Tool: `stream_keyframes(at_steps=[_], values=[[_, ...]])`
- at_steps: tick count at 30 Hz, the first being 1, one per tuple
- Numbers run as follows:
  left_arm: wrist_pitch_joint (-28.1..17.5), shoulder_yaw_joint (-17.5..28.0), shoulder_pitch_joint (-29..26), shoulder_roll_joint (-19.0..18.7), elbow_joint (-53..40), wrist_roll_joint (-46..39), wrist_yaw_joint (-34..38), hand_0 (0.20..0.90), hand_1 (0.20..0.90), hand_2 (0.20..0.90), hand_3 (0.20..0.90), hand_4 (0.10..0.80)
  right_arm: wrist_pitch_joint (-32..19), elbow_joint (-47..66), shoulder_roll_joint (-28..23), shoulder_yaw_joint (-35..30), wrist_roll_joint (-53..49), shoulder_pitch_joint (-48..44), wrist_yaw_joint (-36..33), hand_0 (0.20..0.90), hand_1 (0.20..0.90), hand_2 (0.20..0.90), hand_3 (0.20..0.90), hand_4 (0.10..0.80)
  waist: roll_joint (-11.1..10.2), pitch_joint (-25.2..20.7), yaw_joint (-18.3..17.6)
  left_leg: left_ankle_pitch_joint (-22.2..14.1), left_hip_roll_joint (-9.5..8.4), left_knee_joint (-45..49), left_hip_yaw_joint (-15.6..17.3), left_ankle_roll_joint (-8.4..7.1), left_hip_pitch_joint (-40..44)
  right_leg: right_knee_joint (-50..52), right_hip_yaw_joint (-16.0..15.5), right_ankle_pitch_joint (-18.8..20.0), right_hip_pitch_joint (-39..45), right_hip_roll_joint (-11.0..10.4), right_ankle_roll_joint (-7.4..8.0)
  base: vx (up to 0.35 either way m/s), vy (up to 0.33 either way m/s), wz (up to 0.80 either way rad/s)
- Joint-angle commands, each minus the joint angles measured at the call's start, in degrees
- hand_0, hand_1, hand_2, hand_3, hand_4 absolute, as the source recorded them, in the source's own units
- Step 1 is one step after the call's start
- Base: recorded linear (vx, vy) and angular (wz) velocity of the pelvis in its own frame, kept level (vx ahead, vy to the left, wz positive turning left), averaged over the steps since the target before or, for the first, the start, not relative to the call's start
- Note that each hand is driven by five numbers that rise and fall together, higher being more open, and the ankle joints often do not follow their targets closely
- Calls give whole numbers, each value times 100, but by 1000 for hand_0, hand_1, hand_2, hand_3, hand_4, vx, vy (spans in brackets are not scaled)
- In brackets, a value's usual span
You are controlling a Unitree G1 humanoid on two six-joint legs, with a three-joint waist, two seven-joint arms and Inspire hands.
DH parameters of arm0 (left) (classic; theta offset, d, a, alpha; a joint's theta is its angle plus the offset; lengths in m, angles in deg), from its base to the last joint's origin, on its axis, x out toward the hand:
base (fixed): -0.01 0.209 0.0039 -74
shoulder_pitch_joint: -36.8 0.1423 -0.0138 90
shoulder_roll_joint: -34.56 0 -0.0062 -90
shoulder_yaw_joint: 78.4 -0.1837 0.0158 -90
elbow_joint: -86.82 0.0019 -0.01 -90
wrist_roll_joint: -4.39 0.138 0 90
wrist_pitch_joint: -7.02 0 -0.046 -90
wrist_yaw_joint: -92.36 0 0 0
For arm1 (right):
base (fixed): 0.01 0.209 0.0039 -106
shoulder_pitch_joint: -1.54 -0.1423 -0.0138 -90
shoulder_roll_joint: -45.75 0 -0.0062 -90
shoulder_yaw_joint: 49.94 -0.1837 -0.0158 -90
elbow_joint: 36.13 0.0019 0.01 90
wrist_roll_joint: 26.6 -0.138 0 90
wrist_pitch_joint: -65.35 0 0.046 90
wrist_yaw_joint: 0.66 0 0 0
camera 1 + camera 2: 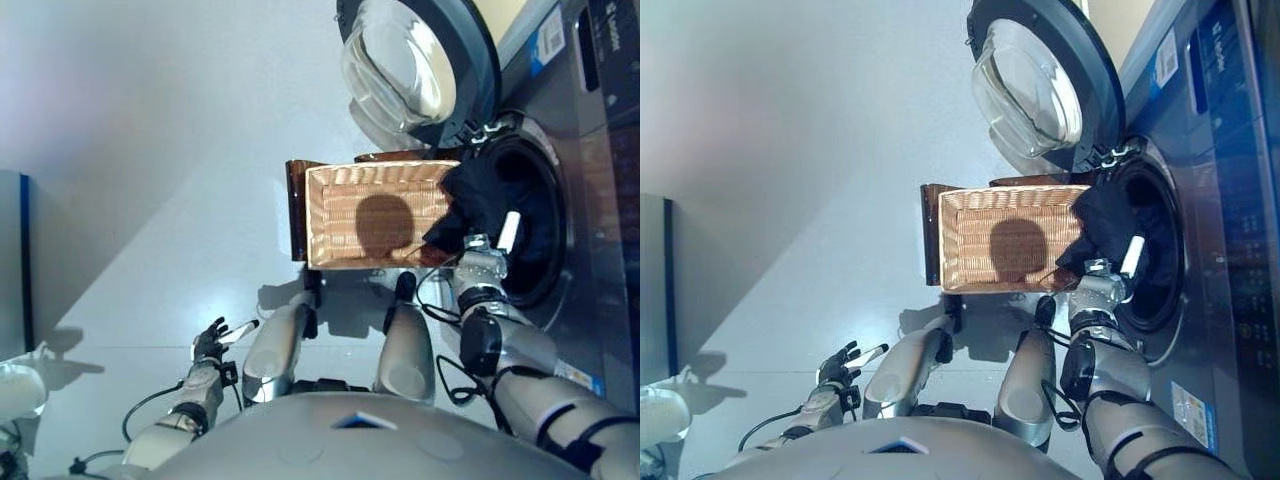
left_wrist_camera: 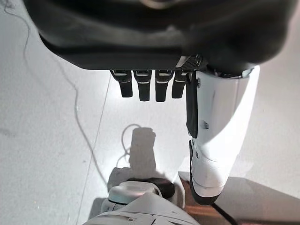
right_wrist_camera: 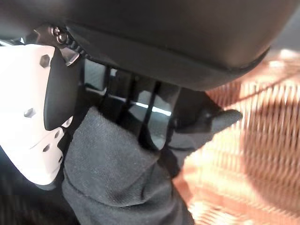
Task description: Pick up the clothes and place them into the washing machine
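Cloth (image 1: pixel 478 205), black, hangs bunched in the right hand (image 1: pixel 487 250), whose fingers curl round it at the washing machine's (image 1: pixel 590 150) round opening, partly inside the drum. The door (image 1: pixel 420 65) stands open, far. Just left sits a wicker basket (image 1: pixel 375 215). The left hand (image 1: pixel 215 338) hangs over the floor (image 1: pixel 150 200) with fingers relaxed, holding nothing.
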Motion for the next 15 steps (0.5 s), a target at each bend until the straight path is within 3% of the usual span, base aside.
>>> stream_keyframes(at_steps=[1,8,15], values=[[-90,-186,-7,-56,17,-71,62,900,900,900,900,800,-584,-94,-795,-333,-237,-196,33,200,200,200,200,300,27,-301,125,-379,104,555,-101,-404,-343,-826,189,503,188,-94,-93,46,48,4],[-121,-354,36,-22,-109,-13,8,900,900,900,900,800,-665,-147,-1859,-628,-339,-512,-68,200,200,200,200,300,309,-361,94,-302,29,424,-74,-448,-377,-749,265,448,45,-188,-78,17,28,2],[-230,-606,-4,13,-410,-124,4,900,900,900,900,800,-695,-95,-2931,-306,-40,-1273,-342,200,200,200,200,300,580,-298,53,-215,-30,359,67,-496,-538,-496,483,379,-405,-235,-77,-27,30,-5]])
